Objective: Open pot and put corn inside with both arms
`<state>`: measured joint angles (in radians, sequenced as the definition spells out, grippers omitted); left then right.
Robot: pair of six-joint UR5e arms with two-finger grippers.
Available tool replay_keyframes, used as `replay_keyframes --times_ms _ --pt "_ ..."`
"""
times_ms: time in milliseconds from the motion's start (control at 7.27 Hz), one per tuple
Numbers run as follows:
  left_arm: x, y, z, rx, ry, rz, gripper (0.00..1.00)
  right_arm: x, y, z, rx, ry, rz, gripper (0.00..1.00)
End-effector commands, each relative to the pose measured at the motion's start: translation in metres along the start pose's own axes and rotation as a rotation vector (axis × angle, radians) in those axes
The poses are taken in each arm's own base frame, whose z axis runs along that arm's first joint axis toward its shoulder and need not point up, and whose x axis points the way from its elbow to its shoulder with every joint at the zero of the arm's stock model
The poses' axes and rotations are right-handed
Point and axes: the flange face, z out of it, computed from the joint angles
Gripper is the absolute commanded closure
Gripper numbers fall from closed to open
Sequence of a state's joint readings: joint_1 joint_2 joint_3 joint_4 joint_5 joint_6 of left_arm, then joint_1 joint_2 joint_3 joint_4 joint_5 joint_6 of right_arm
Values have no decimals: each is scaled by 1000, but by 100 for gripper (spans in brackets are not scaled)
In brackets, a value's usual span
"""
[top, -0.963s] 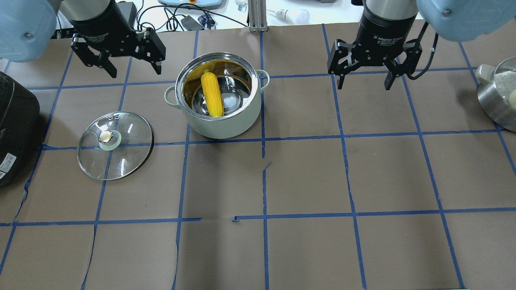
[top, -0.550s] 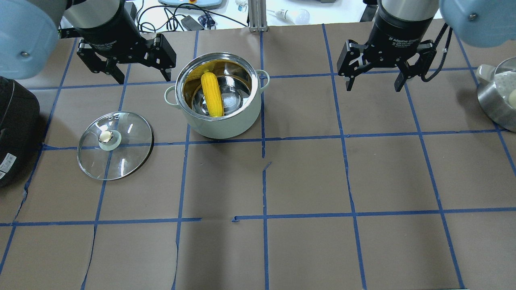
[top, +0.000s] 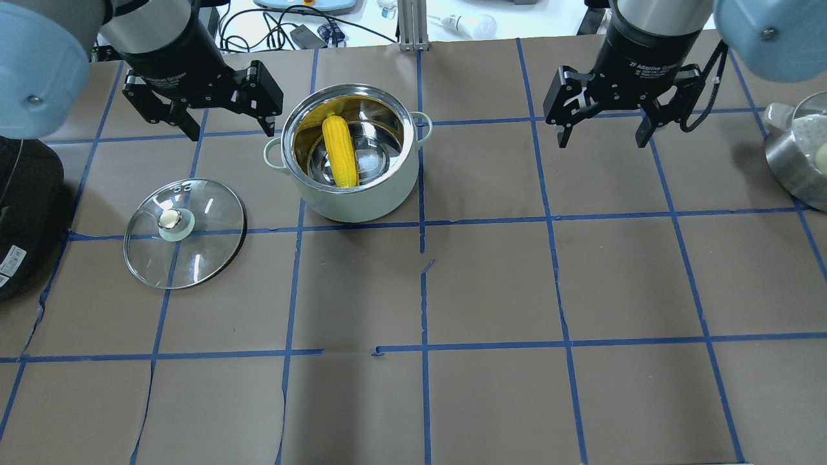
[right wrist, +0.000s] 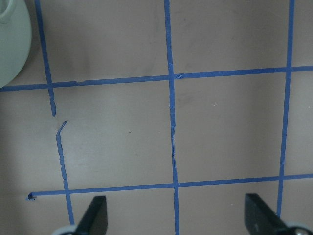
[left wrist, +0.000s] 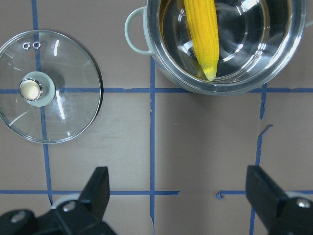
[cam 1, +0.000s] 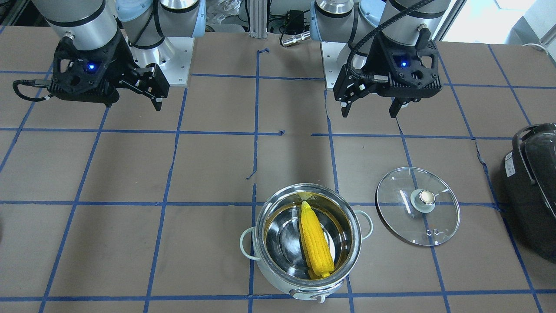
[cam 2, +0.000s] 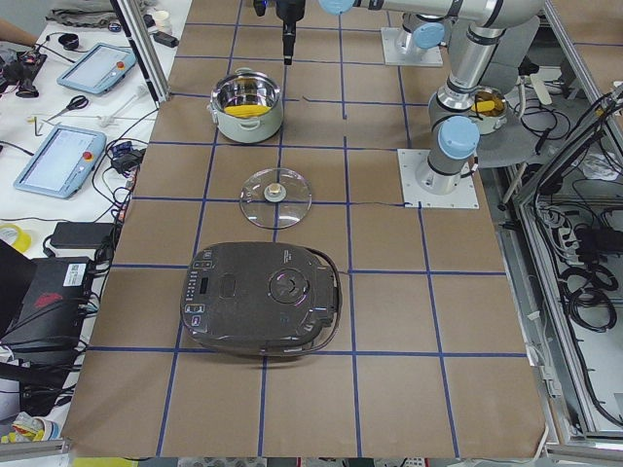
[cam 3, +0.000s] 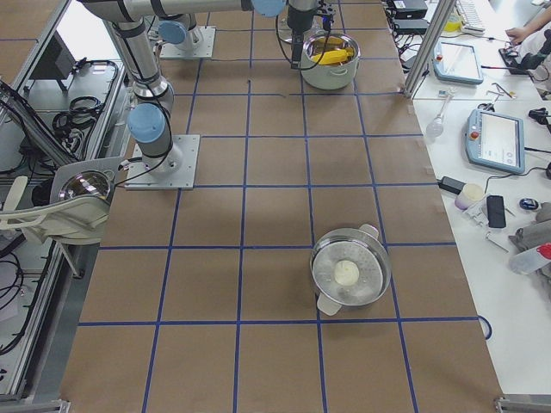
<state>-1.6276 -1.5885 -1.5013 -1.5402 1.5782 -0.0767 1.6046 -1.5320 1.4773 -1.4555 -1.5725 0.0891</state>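
The pot [top: 355, 203] stands open at the table's far middle, with the yellow corn [top: 340, 152] lying inside it. The pot [cam 1: 299, 292] and the corn [cam 1: 316, 241] also show in the front view. The glass lid [top: 185, 232] lies flat on the table left of the pot, knob up. My left gripper [top: 231, 132] is open and empty, above the table just left of the pot. My right gripper [top: 601, 143] is open and empty, well to the pot's right. The left wrist view shows the corn [left wrist: 203, 34], the pot's rim [left wrist: 161, 63] and the lid [left wrist: 49, 93].
A big black appliance [top: 19, 200] sits at the table's left edge. A second steel pot [top: 801, 155] holding a pale round thing sits at the right edge. Cables and devices lie beyond the far edge.
Both grippers have shifted a little to the right and slightly down in the overhead view, and both stay open. The pot, corn and lid have not moved.
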Motion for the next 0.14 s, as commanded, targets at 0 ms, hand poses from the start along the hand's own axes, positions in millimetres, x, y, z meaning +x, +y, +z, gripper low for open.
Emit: replay_keyframes --times_ms 0 --pt "0 1 0 -1 0 0 0 -1 1 0 2 0 1 0"
